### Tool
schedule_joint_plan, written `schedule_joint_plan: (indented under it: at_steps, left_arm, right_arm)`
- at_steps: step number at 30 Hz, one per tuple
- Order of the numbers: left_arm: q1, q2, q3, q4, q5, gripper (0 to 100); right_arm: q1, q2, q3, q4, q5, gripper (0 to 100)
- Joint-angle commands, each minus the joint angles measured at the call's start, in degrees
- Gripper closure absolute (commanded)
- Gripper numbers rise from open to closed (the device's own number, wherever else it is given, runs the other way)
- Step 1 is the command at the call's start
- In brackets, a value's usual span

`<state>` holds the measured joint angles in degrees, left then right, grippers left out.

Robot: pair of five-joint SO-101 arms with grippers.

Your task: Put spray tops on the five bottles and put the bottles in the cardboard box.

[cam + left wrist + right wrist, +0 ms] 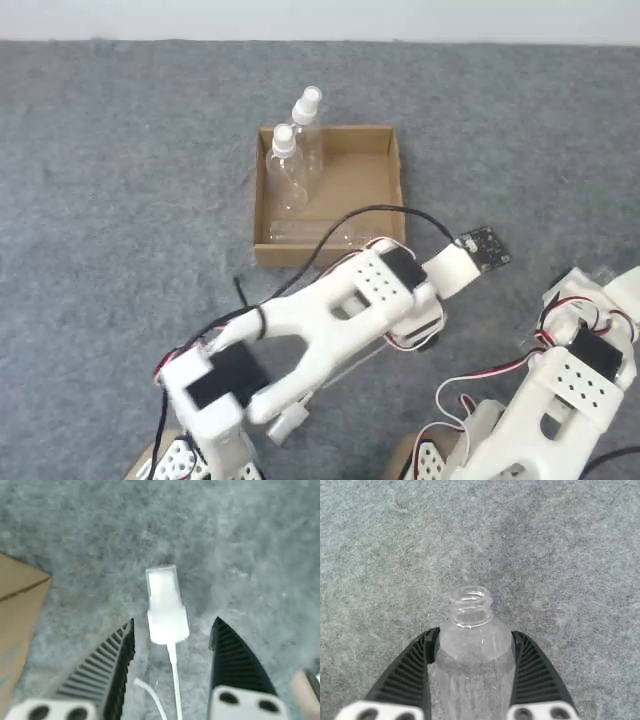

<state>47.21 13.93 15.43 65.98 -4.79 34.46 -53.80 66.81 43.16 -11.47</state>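
A white spray top (pixel 166 607) with its thin dip tube lies on the grey carpet between the fingers of my left gripper (pixel 173 626), which is open around it without touching. My right gripper (pixel 475 635) is shut on the shoulders of a clear bottle (pixel 472 630) that has a bare threaded neck. The cardboard box (pixel 382 150) sits at the back middle of the high view. Two capped bottles (pixel 287 175) (pixel 308 120) stand at its back left, and another bottle (pixel 310 232) lies along its front wall.
A corner of the cardboard box (pixel 15 610) lies close beside my left gripper. The left arm (pixel 340 320) stretches across the middle of the carpet in front of the box, trailing a black cable. The right arm (pixel 575 375) stands at the near right.
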Motion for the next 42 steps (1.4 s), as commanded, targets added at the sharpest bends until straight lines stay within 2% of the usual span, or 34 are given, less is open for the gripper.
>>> schedule_joint_plan:
  at_steps: [1,9,18,24,28,42]
  left_arm:
    - [-0.4,5.0,-8.3,1.1,0.6,82]
    - [-0.4,13.1,-16.1,5.7,0.7,83]
    - [0.0,13.5,-19.2,11.1,0.7,98]
    - [0.0,13.5,-23.8,17.1,3.1,99]
    - [0.0,13.4,-24.4,18.2,3.1,99]
    - [-1.1,-6.5,-11.8,15.7,3.3,99]
  right_arm:
    - [0.8,-2.2,-1.0,-1.6,0.1,98.9]
    - [0.8,-2.2,-1.0,-1.6,0.1,98.9]
    - [0.7,-2.2,-1.0,-1.6,0.1,98.9]
    - [0.2,-2.1,-1.0,-1.6,0.1,98.9]
    - [-0.7,-1.9,-1.0,-1.5,0.1,98.9]
    - [-0.8,-2.2,-1.0,-1.5,0.0,98.9]
